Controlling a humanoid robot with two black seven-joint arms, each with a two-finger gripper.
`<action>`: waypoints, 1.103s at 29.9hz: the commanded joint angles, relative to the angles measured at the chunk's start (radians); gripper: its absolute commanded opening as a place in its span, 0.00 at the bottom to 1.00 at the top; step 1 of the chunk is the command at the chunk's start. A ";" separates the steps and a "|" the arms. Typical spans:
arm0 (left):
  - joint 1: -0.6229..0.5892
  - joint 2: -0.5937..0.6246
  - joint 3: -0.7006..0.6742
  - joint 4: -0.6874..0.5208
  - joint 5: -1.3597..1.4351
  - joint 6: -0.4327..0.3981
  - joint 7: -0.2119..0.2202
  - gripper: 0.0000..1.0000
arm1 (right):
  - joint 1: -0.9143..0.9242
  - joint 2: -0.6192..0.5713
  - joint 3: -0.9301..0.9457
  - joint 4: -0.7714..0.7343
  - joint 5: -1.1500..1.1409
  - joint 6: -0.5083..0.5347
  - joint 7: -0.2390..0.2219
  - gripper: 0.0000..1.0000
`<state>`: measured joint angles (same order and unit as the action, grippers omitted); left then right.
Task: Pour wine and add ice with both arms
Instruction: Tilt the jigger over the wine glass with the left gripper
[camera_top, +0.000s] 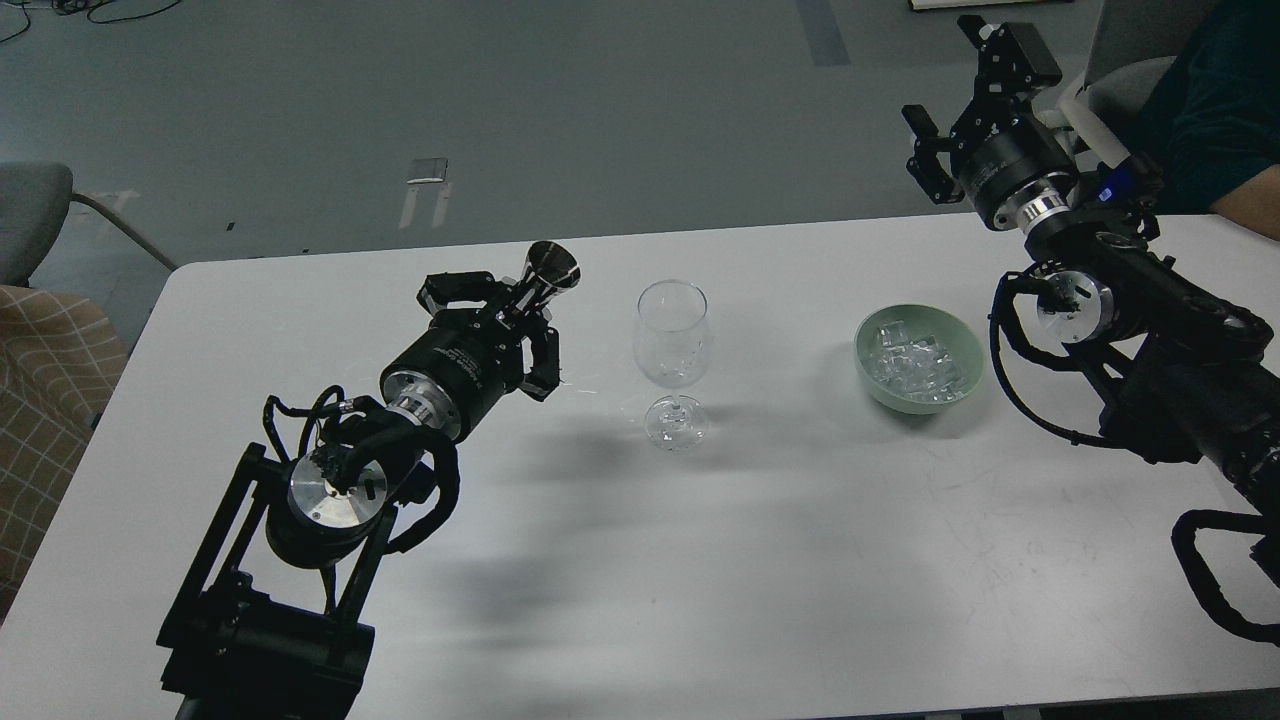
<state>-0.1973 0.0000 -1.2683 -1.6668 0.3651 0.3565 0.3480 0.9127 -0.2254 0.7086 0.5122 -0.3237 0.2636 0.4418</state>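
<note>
A clear stemmed wine glass (672, 345) stands upright near the table's middle. My left gripper (520, 310) is shut on a small steel jigger (548, 272), held tilted with its mouth toward the glass, a short way left of the rim. A pale green bowl (965, 372) right of the glass holds several clear ice cubes (915, 362). My right gripper (965, 90) is open and empty, raised above the table's far edge, behind and right of the bowl.
The white table (700, 560) has its far edge just behind the glass and bowl. A person's arm in a dark sleeve (1215, 110) and a grey chair are at the far right. Another chair (40, 215) stands at the left.
</note>
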 joint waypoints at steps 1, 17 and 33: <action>-0.022 0.000 0.013 0.005 0.000 0.009 -0.001 0.06 | -0.001 0.000 0.000 0.000 -0.002 0.000 0.000 1.00; -0.071 0.000 0.049 0.028 0.023 0.013 -0.006 0.06 | -0.005 0.003 0.000 0.000 -0.008 0.000 0.000 1.00; -0.143 0.000 0.115 0.081 0.068 0.019 -0.009 0.06 | -0.003 0.003 0.000 0.002 -0.008 0.000 0.000 1.00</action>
<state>-0.3353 0.0000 -1.1574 -1.5931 0.4313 0.3759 0.3401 0.9091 -0.2224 0.7086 0.5127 -0.3314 0.2628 0.4418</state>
